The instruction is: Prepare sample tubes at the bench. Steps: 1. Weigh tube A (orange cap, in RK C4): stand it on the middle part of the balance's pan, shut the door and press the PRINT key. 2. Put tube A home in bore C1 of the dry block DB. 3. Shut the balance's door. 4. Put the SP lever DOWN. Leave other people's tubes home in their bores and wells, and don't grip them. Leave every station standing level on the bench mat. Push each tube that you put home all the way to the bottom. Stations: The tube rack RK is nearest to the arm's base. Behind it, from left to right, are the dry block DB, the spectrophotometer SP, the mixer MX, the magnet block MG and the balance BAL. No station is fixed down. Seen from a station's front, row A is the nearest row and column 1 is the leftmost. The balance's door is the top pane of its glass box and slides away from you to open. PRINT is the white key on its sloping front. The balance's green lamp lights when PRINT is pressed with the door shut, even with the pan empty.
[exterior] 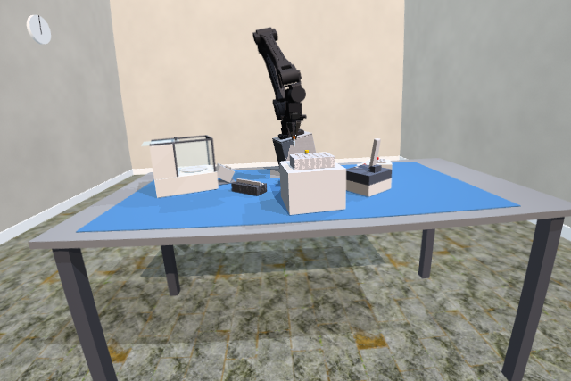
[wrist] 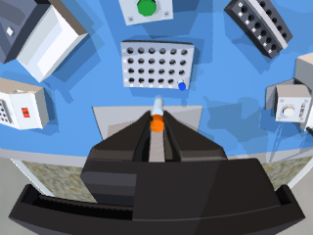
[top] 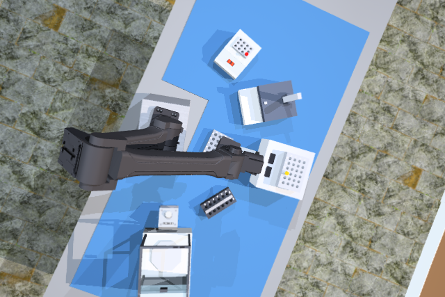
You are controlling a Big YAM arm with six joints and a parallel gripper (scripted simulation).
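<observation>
My gripper [exterior: 293,136] [wrist: 156,116] is shut on tube A [exterior: 293,143] [wrist: 156,122], just below its orange cap. The tube hangs clear above the near side of rack RK [top: 215,137] [wrist: 147,56]. In the top view the arm hides the fingers and part of the rack. The balance [top: 165,237] [exterior: 186,183] has its top pane slid back, so the box is open above the bare pan [top: 165,254] [exterior: 194,169]. Its white PRINT key [top: 167,214] [wrist: 289,111] is on the front. Dry block DB [top: 233,67] [wrist: 39,105] holds a red-capped tube. The SP lever [top: 291,98] [exterior: 376,152] stands up.
A blue-capped tube [wrist: 182,86] sits in the rack's near right corner. The mixer [top: 307,179] [exterior: 313,190] stands behind the rack with a yellow-capped tube [top: 286,173] [exterior: 306,152]. Magnet block MG [top: 217,202] [exterior: 249,186] lies between mixer and balance. SP [top: 277,114] [exterior: 368,178] stands between mixer and DB.
</observation>
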